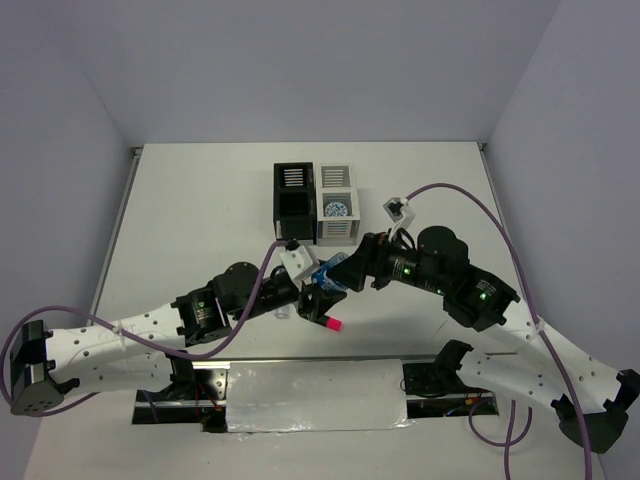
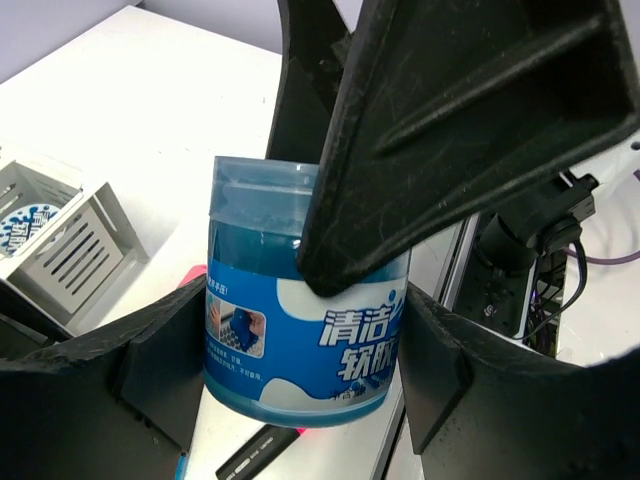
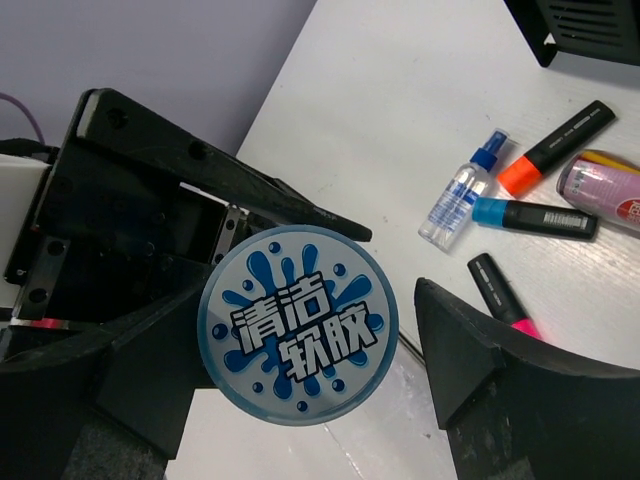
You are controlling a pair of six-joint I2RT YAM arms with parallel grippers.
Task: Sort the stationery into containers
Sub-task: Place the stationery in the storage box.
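A round blue tub with a printed lid (image 3: 298, 325) hangs above the table between both grippers (image 1: 330, 276). My left gripper (image 2: 305, 370) is shut on its sides (image 2: 300, 340). My right gripper (image 3: 310, 320) is open around it, with a gap at its right finger (image 3: 480, 360); one right finger (image 2: 450, 130) lies over the lid. A second blue tub (image 1: 337, 209) sits in the white organiser (image 1: 335, 175), next to the black organiser (image 1: 293, 195). A clear blue-capped bottle (image 3: 462, 190), orange (image 3: 555, 148), blue (image 3: 535, 218) and pink (image 3: 503, 295) highlighters and a pink tube (image 3: 600, 185) lie on the table.
The pink highlighter (image 1: 330, 322) lies just under the grippers near the table's front edge. The white organiser (image 2: 60, 240) shows at the left of the left wrist view. Side walls enclose the table.
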